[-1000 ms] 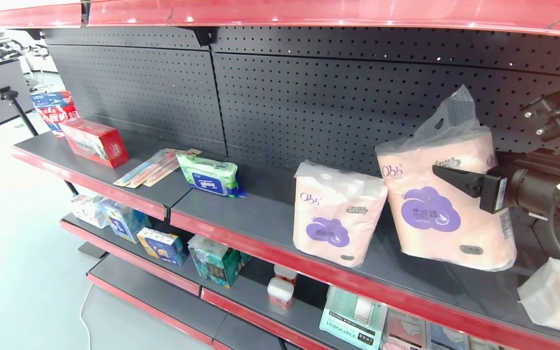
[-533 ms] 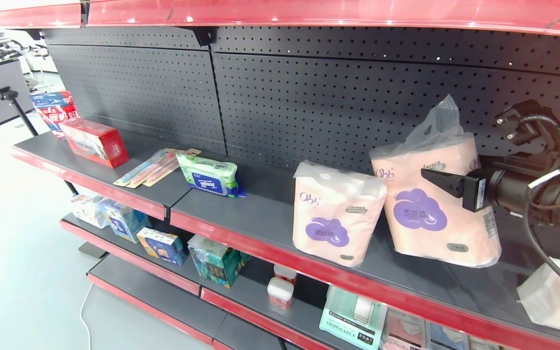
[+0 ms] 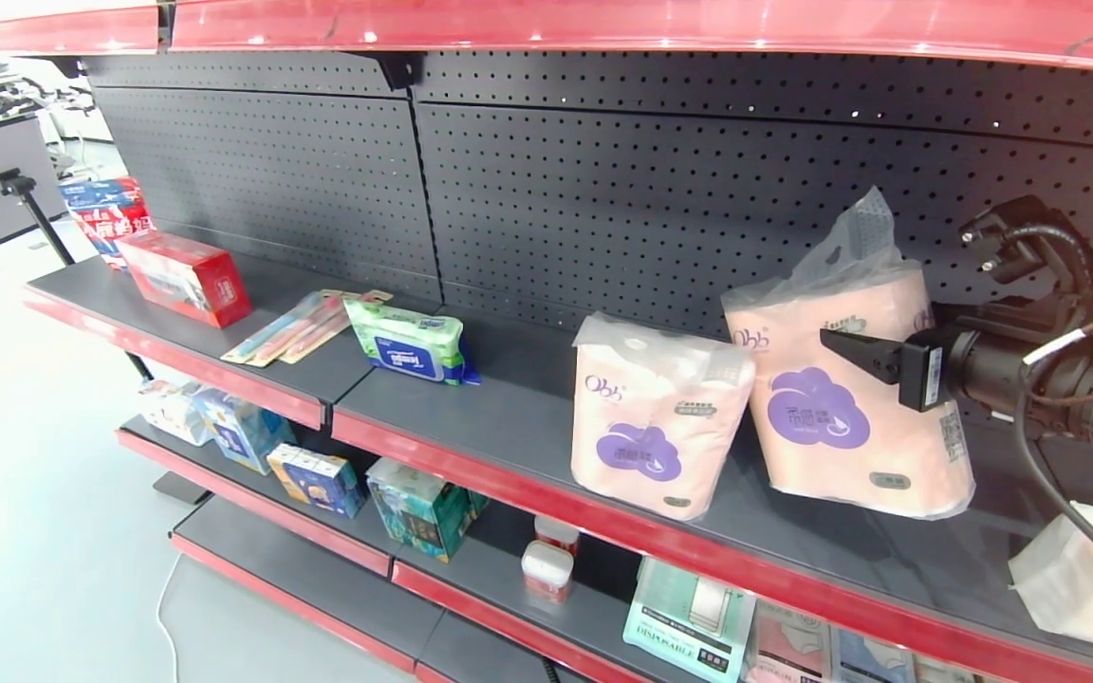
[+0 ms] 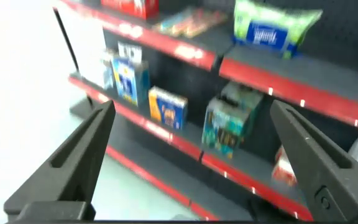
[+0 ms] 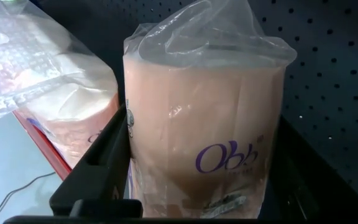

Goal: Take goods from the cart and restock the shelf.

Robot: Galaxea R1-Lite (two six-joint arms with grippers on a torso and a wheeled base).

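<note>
Firmly clamped on either side of a pink toilet-paper pack (image 3: 841,427), the right gripper (image 5: 204,121) holds it tilted on the shelf (image 3: 499,417), base apparently down on the board, just beside a matching pack (image 3: 656,417) and close to the pegboard back (image 3: 603,190). The left gripper (image 4: 197,149) hangs with jaws wide apart, out by the lower shelves (image 4: 185,140). Placing looks nearly done; the next move calls for letting go and drawing straight back without toppling the leaning pack or nudging its neighbour.
</note>
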